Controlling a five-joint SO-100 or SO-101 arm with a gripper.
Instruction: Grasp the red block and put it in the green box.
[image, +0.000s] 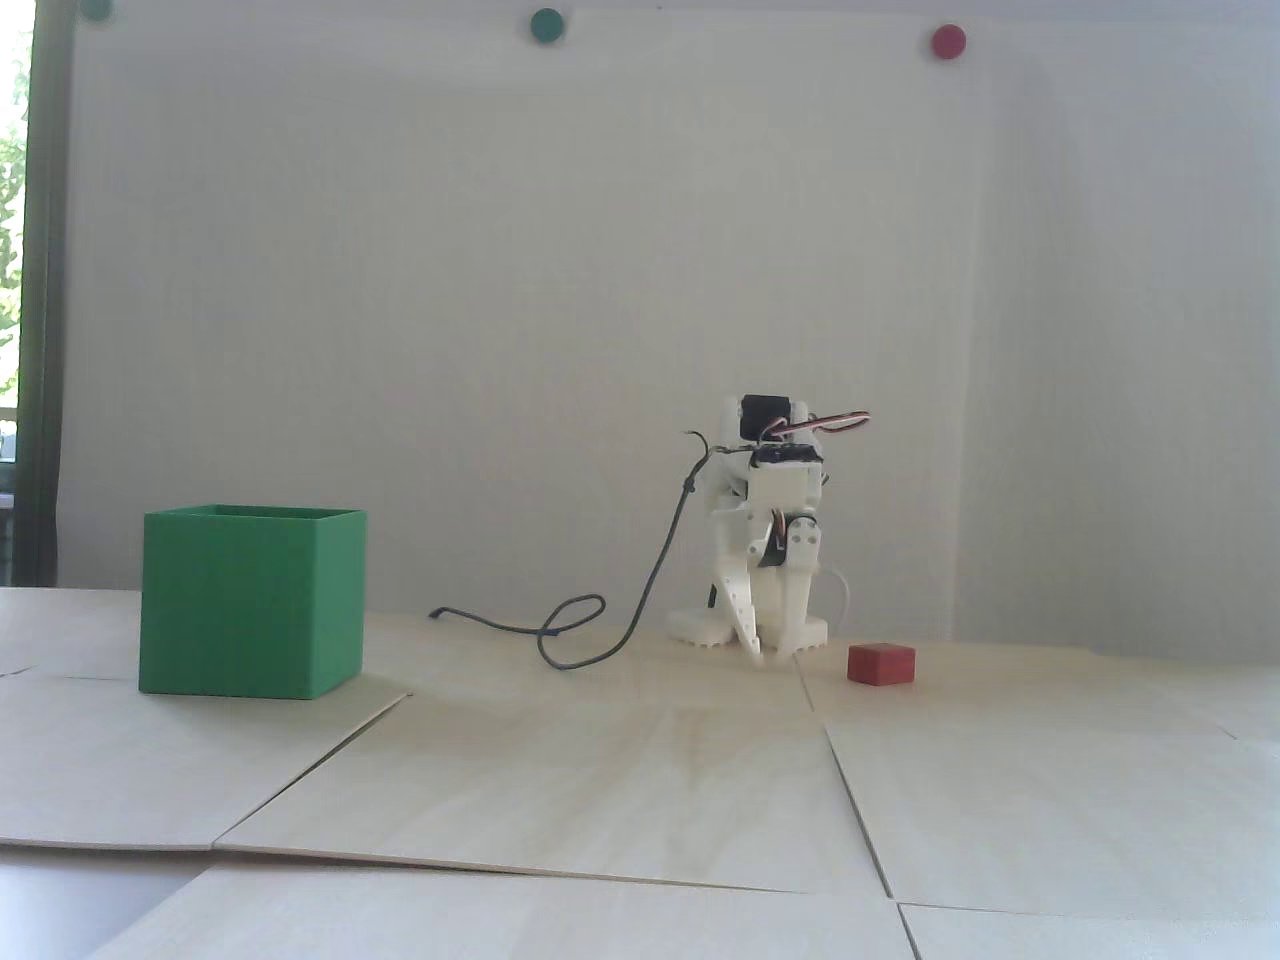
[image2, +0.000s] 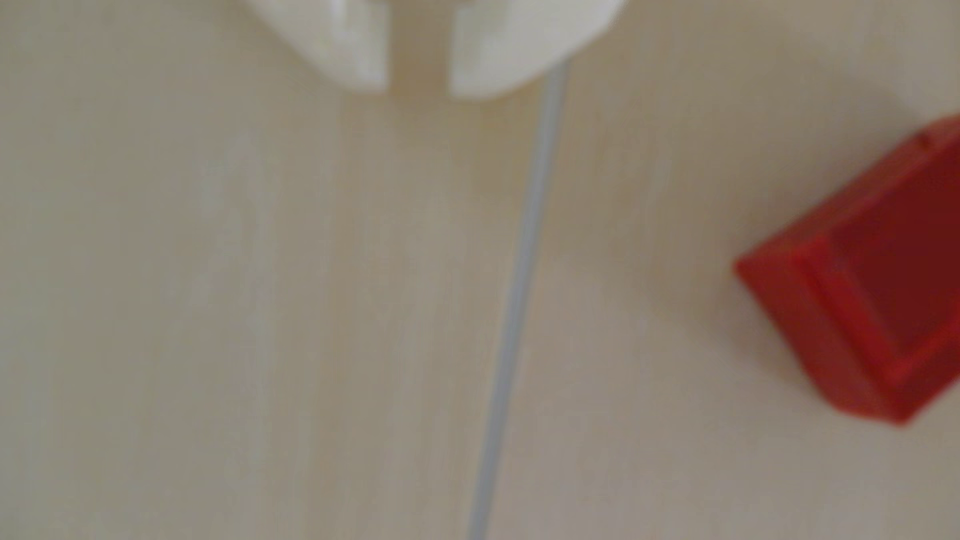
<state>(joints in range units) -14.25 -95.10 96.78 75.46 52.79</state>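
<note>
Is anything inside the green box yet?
Cannot tell: in the fixed view the green box shows only its outer walls and rim, so its inside is hidden. The red block lies on the table, outside it.

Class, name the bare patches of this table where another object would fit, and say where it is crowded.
Free: the wide strip between the green box and the red block, in front of the looped cable; also the whole near table. Crowded: around the hand, beside the block.
</note>
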